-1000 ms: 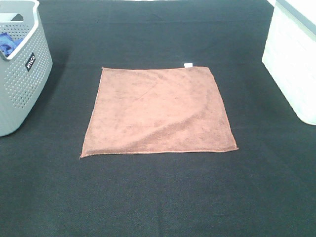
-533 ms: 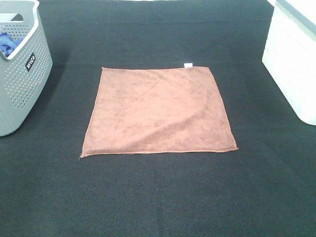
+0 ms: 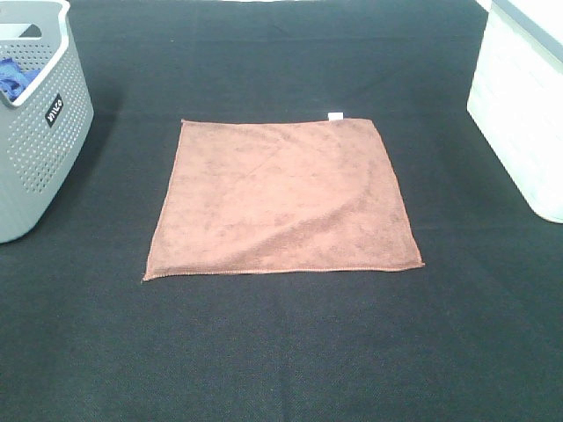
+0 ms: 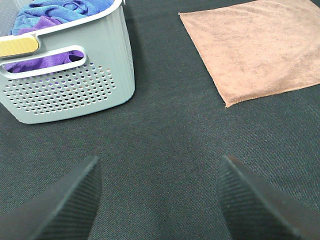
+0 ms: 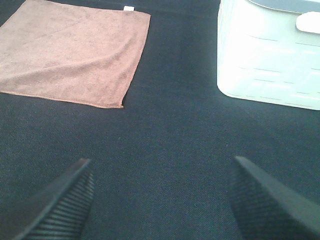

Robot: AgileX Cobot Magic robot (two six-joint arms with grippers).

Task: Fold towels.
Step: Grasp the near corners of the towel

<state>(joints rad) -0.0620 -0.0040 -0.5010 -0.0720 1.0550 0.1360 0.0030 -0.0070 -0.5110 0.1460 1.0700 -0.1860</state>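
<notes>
**Towel spread flat and unfolded, both tools open and clear of it**

Underneath everything, a black woven-cloth worktop (image 3: 281, 352), dark and plain, probably chosen to keep a cloth from sliding and to show its edges.

At the right edge, a pale white ribbed plastic bin (image 3: 528, 114), well apart from the towel. Likely meant for folded pieces, though its inside is hidden from here.

At the far left, a grey perforated plastic basket (image 3: 44, 149) holding crumpled blue and purple cloths (image 4: 55, 12). Apparently stock waiting its turn, kept aside to leave the middle free for folding.

Between the two containers, at the middle of the worktop, a square reddish-brown microfibre towel (image 3: 281, 198) with stitched edges. Spread in a single layer, nearly flat apart from a soft ripple toward the near right. No fold made yet, so task judged to be at its very start. Laid roughly square to the near edge, offering each arm one near corner.

Left tool (image 4: 159, 175) hovering over bare worktop near the basket, jaws spread wide, holding nothing.

Right tool (image 5: 162, 175) likewise gaping and empty, over bare worktop between towel and bin.

Smallest of all, a white tag (image 3: 335, 115) at the towel's far right corner, poking just past the edge.
</notes>
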